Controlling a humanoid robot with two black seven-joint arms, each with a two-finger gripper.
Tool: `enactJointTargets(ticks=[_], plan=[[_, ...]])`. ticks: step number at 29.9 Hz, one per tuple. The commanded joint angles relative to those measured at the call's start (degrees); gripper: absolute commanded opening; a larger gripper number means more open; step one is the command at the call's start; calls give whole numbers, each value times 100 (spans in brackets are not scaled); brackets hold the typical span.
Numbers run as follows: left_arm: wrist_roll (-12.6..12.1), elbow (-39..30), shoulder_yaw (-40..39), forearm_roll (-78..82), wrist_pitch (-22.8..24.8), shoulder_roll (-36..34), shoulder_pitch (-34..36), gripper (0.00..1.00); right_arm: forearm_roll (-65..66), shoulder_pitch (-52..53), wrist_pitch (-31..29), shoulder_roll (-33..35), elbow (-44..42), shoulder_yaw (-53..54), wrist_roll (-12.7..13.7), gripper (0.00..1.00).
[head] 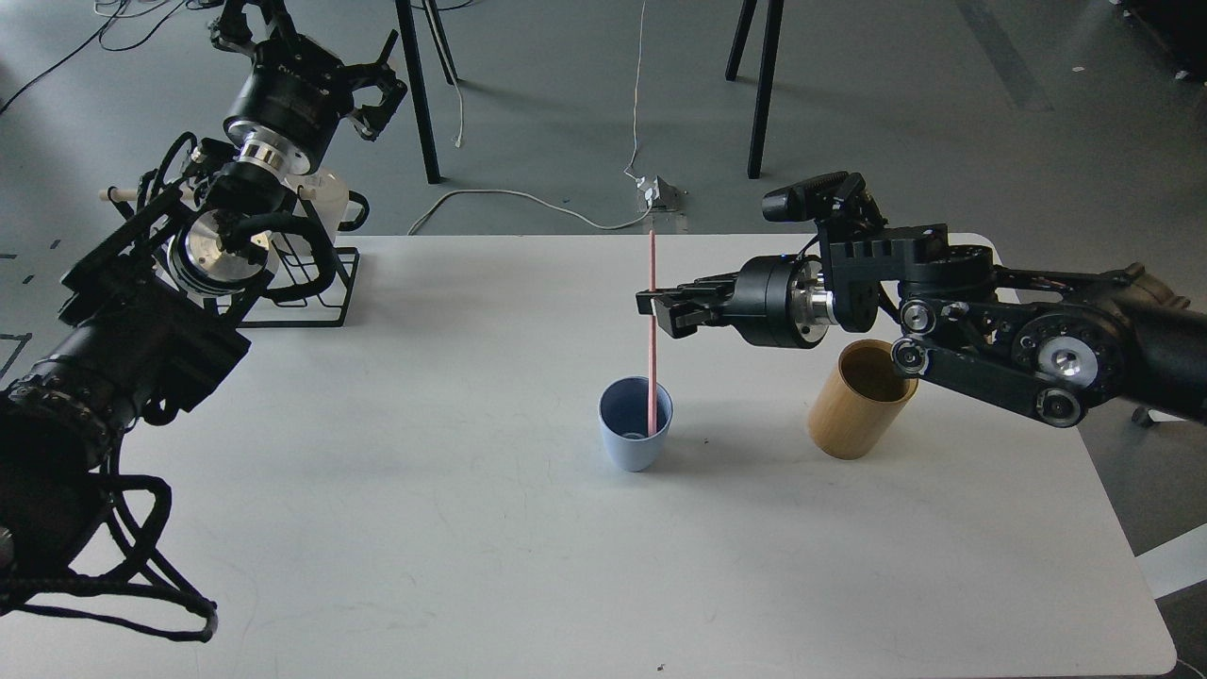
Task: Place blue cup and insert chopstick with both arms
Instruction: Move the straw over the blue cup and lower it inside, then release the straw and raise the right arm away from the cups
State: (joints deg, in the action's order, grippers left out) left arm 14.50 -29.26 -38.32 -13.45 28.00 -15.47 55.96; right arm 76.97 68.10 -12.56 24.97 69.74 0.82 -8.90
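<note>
The pale blue cup (634, 441) stands upright near the middle of the white table (471, 528). The pink chopstick (652, 358) stands nearly upright with its lower end inside the cup. My right gripper (653, 308) comes in from the right and is shut on the chopstick a little above the cup's rim. My left gripper (300, 40) is far off at the back left, above the wire rack, and its fingers are spread with nothing between them.
A tan bamboo holder (856, 415) stands right of the cup, just under my right arm. A black wire rack (311, 283) with a white mug (332, 200) and a pale wooden rod (121, 193) sits at the table's back left corner. Stand legs and cables lie on the floor behind.
</note>
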Motion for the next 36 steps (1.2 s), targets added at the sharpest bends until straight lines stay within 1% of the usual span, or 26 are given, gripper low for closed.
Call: enactJointTargets(ticks=[1, 9, 11, 13, 15, 16, 17, 18, 24, 25, 29, 33, 36], plan=[[0, 0, 0, 0, 0, -9, 3, 100, -15, -16, -1, -1, 22, 6, -6, 19], [0, 35, 8, 0, 0, -53, 3, 100, -15, -42, -1, 7, 39, 14, -6, 25], [0, 35, 8, 0, 0, -44, 3, 100, -33, -42, -1, 25, 48, 84, -6, 31], [0, 35, 8, 0, 0, -53, 3, 100, -59, -16, 16, 69, 57, 198, -6, 41], [-17, 35, 8, 0, 0, -61, 3, 100, -77, -16, 16, 104, 31, 522, -15, 58], [-17, 35, 8, 0, 0, -62, 3, 100, -86, -33, 25, 148, 13, 750, -41, 72], [-17, 35, 8, 0, 0, -62, 3, 100, -112, -51, 17, 252, 13, 1048, -59, 93], [-17, 35, 8, 0, 0, -62, 3, 100, -182, -103, 8, 367, 13, 1286, -67, 100], [-26, 35, 8, 0, 0, -61, 12, 100, -1200, -332, 16, 674, 13, 2745, -76, 100], [-26, 35, 8, 0, 0, -70, 21, 100, -1489, -393, 16, 806, 13, 3000, -85, 100], [-26, 52, 8, 0, 0, -184, 21, 100, -2737, -788, 95, 904, -180, 3871, -76, 100], [-44, 61, 0, -9, 0, -290, 3, 100, -3923, -1166, 113, 930, -487, 4399, -50, 100], [-44, 61, 0, -9, 0, -308, 12, 100, -4811, -1299, 104, 930, -926, 4628, -67, 100]])
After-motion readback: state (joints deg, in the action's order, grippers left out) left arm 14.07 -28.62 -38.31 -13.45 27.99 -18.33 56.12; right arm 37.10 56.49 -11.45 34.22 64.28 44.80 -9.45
